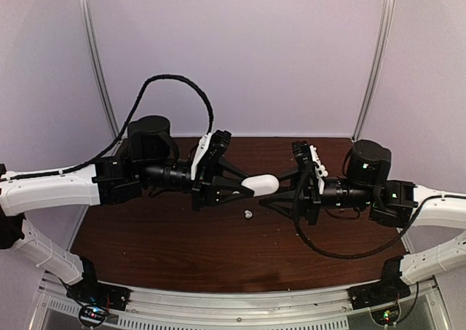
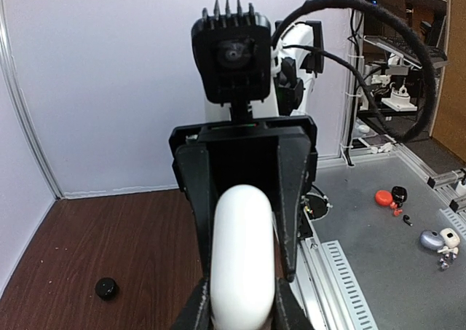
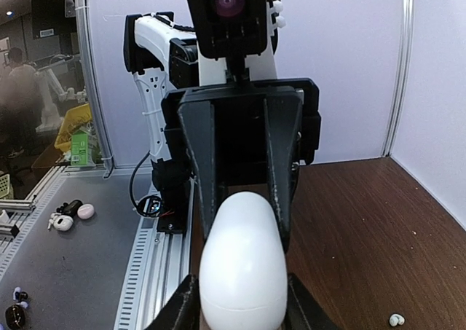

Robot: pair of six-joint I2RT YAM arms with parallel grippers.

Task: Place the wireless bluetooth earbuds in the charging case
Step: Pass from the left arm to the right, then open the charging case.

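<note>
The white oval charging case (image 1: 260, 184) hangs in the air over the middle of the table, lid closed. My left gripper (image 1: 251, 189) is shut on its left end and my right gripper (image 1: 282, 184) is shut on its right end. In the left wrist view the case (image 2: 242, 264) fills the gap between my left gripper's (image 2: 242, 309) fingers. The right wrist view shows the case (image 3: 244, 272) the same way in my right gripper (image 3: 244, 312). One white earbud (image 1: 248, 215) lies on the table just below the case, also seen low right as the earbud (image 3: 395, 320).
A small black round object (image 2: 107, 288) sits on the brown table (image 1: 160, 250), at the left in the left wrist view. White walls close the table at the back and sides. Beyond the metal rail (image 1: 240, 304) lies a grey bench with loose earbud parts (image 2: 437, 239).
</note>
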